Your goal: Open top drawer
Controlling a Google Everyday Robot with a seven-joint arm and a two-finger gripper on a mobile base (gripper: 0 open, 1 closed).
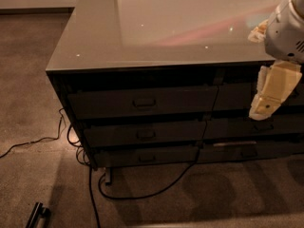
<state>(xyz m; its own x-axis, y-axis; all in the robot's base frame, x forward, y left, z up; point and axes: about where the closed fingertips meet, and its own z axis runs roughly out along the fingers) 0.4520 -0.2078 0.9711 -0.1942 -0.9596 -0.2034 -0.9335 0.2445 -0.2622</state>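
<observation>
The top drawer (142, 102) is the uppermost dark grey front in the left column of the cabinet, just under the glossy top. It has a small rectangular pull (144, 101) at its centre and sits flush with the fronts below it. My gripper (271, 93), pale cream under a white wrist, hangs at the right edge of the view. It is in front of the right column's upper drawers, well to the right of the pull and touching nothing that I can see.
Two like drawers (145, 135) lie below the top one, and a right column (256, 127) stands beside them. The cabinet top (156, 27) is glossy. Black cables (142, 194) loop over the carpet in front. A dark bar (37, 215) lies at the lower left.
</observation>
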